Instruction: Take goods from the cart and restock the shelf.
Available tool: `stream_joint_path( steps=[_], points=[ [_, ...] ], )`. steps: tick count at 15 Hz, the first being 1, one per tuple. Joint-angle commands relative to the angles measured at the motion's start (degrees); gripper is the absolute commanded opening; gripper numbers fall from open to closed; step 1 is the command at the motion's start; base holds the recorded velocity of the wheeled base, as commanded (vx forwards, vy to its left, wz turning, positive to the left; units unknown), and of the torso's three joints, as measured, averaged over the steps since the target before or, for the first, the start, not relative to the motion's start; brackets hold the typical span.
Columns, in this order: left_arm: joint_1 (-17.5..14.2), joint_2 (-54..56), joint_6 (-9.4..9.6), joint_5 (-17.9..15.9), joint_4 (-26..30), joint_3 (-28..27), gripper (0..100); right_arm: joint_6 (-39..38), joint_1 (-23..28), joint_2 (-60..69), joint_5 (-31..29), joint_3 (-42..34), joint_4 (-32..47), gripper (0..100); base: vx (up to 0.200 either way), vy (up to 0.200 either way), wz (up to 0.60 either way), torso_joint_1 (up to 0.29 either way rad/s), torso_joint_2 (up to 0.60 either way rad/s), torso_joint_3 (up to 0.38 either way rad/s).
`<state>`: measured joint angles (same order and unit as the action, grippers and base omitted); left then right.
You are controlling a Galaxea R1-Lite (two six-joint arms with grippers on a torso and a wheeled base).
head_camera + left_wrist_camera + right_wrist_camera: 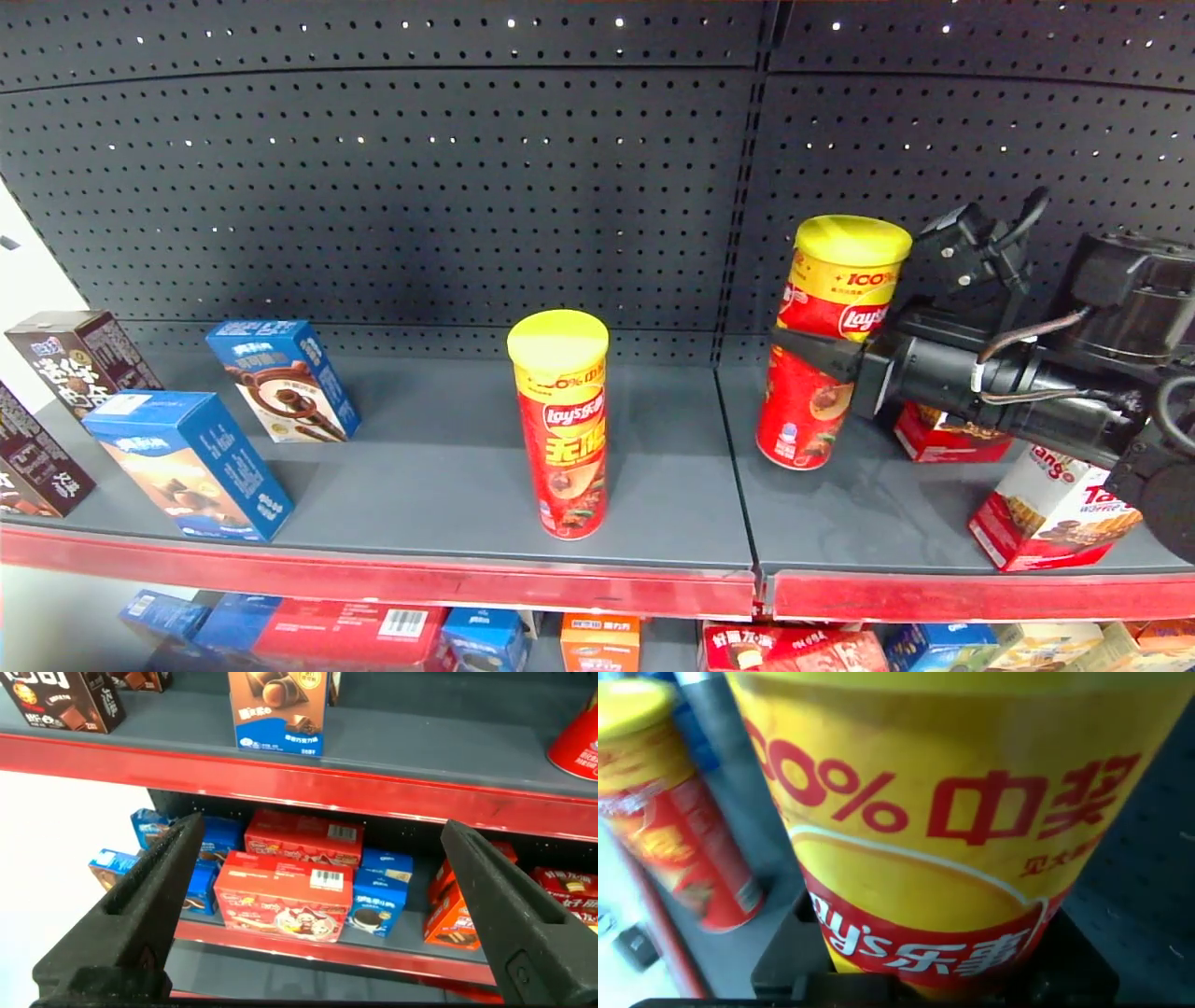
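Clamping tilted can; open shelf alongside.

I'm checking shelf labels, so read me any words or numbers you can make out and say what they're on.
"100% 中奖": on the held can in the right gripper.
"100%": on the standing can.
Print on the boxes: too small or blurred.
Brand logos left out.

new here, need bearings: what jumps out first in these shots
A red chip can with a yellow lid sits tilted in the right tool, at the right section of the grey metal shelf. A matching can stands upright mid-shelf, with two blue cardboard snack boxes further left.
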<state>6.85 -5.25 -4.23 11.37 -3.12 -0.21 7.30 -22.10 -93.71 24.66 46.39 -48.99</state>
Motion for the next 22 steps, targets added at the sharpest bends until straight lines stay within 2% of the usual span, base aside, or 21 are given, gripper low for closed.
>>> stream_joint_path(
  steps=[1, 3, 6, 7, 8, 12, 14, 19, 22],
  points=[
    [0.0, -0.2, 0.01, 0.0, 0.0, 0.0, 100, 1.4, 2.6, -0.6, 5.8, 1.8, 2.3, 0, 0.0, 0.0, 0.0, 0.0, 0.0, 0.0],
    [0.0, -0.2, 0.01, 0.0, 0.0, 0.0, 100, 1.8, 3.4, -0.8, 9.4, 3.7, 4.4, 0, 0.0, 0.0, 0.0, 0.0, 0.0, 0.0],
    [0.0, -0.2, -0.08, 0.0, 0.0, 0.0, 100, 1.8, 3.1, -1.4, 7.8, 7.2, 7.4, 0, 0.0, 0.0, 0.0, 0.0, 0.0, 0.0],
    [0.0, -0.1, -0.69, 0.0, 0.2, 0.1, 100, 1.8, 3.2, -1.5, 5.7, 8.5, 7.3, 0, 0.0, 0.0, 0.0, 0.0, 0.0, 0.0],
    [0.0, -0.1, -0.87, 0.0, 0.8, 0.0, 100, 1.8, 3.5, -1.6, 6.3, 9.2, 7.7, 0, 0.0, 0.0, 0.0, 0.0, 0.0, 0.0],
    [0.0, -0.1, -0.78, 0.0, 0.9, 0.0, 100, 1.6, 2.8, -2.4, 2.4, 9.4, 6.7, 0, 0.0, 0.0, 0.0, 0.0, 0.0, 0.0],
    [0.0, -0.1, -0.78, -0.1, 0.9, 0.0, 100, 1.6, 2.8, -2.6, 2.3, 9.4, 6.5, 0, 0.0, 0.0, 0.0, 0.0, 0.0, 0.0],
    [0.0, -0.1, -0.87, 0.0, 0.9, 0.0, 100, 1.9, 1.4, -3.4, 3.0, 8.4, 5.6, 0, 0.0, 0.0, 0.0, 0.0, 0.0, 0.0],
    [0.0, -0.1, -0.87, 0.0, 0.9, 0.0, 100, 1.7, -0.6, -6.8, 5.7, 9.5, 2.2, 0, 0.0, 0.0, 0.0, 0.0, 0.0, 0.0]
  ],
)
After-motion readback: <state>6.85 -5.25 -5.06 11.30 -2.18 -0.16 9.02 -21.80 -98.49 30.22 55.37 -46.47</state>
